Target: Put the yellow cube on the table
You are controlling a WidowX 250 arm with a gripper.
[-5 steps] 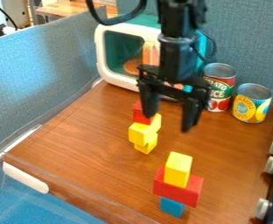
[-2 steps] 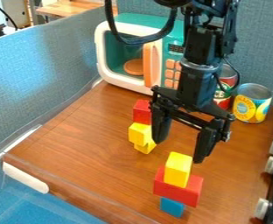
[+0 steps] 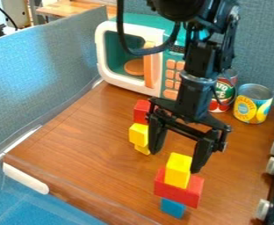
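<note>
The gripper [image 3: 175,161] hangs over the middle right of the table, open, its two fingers well apart and nothing between them. Just below and in front of it in the view, a tall yellow block [image 3: 178,170] stands on a red block [image 3: 177,190], which rests on a blue block [image 3: 173,208]. The right fingertip overlaps the yellow block's upper right edge; I cannot tell if they touch. Left of the gripper, a yellow cube [image 3: 138,134] sits above another yellow piece [image 3: 142,150], with a red block [image 3: 142,111] behind; the left finger partly covers this group.
A toy microwave [image 3: 127,83] stands at the back, with a tomato can [image 3: 222,93] and a yellow-labelled can [image 3: 253,103] to its right. Grey knobs line the right edge, and a blue partition [image 3: 51,79] borders the brown table [image 3: 75,145] on the left.
From the back of the table, the open gripper has come forward, right and lower toward the front stack. Lately it has shifted slightly left. The blocks have not visibly moved.
</note>
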